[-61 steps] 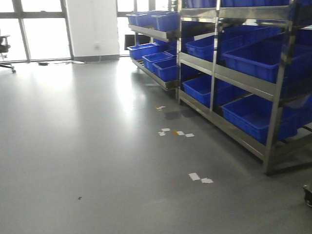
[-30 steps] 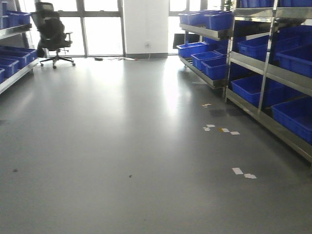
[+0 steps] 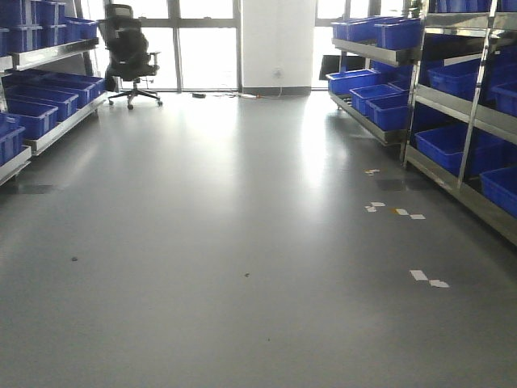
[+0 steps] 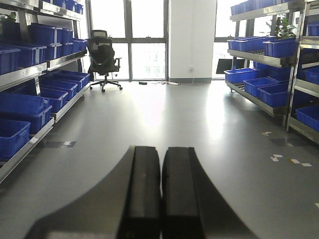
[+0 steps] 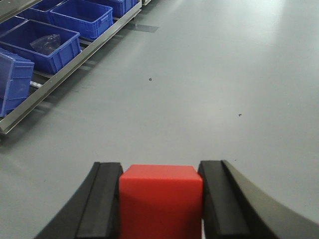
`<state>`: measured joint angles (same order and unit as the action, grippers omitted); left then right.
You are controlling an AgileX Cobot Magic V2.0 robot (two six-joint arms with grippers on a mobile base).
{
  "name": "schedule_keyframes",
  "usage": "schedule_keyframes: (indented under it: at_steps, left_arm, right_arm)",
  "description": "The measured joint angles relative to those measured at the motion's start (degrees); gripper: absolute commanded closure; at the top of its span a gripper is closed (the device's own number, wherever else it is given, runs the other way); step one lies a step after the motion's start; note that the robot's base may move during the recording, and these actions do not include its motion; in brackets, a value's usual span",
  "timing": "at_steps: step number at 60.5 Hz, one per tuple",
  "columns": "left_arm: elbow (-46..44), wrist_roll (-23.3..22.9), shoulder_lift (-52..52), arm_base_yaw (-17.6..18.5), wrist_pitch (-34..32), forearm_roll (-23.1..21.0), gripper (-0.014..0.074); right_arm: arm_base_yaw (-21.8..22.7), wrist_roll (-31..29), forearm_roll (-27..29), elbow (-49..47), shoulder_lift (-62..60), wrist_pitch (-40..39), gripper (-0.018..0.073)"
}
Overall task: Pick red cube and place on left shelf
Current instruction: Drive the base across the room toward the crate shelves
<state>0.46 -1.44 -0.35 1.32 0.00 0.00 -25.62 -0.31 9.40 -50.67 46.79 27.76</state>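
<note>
Grey floor (image 3: 242, 242) w/ left shelf (image 3: 56, 131) cut off at edge; right claw (image 5: 160, 172) clamps red cube (image 5: 160, 206), left claw (image 4: 160, 164) closed.

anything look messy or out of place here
Only small things: pale scraps lie scattered on the floor beside the right-hand racks, and a crumpled clear bag sits in one blue crate. Nothing looks spilled or damaged.

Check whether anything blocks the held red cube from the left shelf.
Nothing visible. The red cube sits in the right gripper; only bare grey floor lies between it and the left shelf.
</note>
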Motion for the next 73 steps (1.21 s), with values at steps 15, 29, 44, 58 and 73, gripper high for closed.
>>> schedule_keyframes:
  at_steps: [15, 29, 44, 58, 73]
  left_arm:
    - [0.0, 0.0, 0.0, 0.0, 0.0, 0.0, 0.0495]
    - [0.0, 0.0, 0.0, 0.0, 0.0, 0.0, 0.0495]
    - [0.0, 0.0, 0.0, 0.0, 0.0, 0.0, 0.0495]
    - [0.0, 0.0, 0.0, 0.0, 0.0, 0.0, 0.0495]
    - [0.0, 0.0, 0.0, 0.0, 0.0, 0.0, 0.0495]
  right_arm:
    - [0.0, 0.0, 0.0, 0.0, 0.0, 0.0, 0.0502]
    - [0.0, 0.0, 0.0, 0.0, 0.0, 0.0, 0.0502]
    - [-0.31, 0.0, 0.0, 0.0, 0.0, 0.0, 0.0502]
    - [-0.31, 0.0, 0.0, 0.0, 0.0, 0.0, 0.0502]
    - [-0.31, 0.0, 0.0, 0.0, 0.0, 0.0, 0.0502]
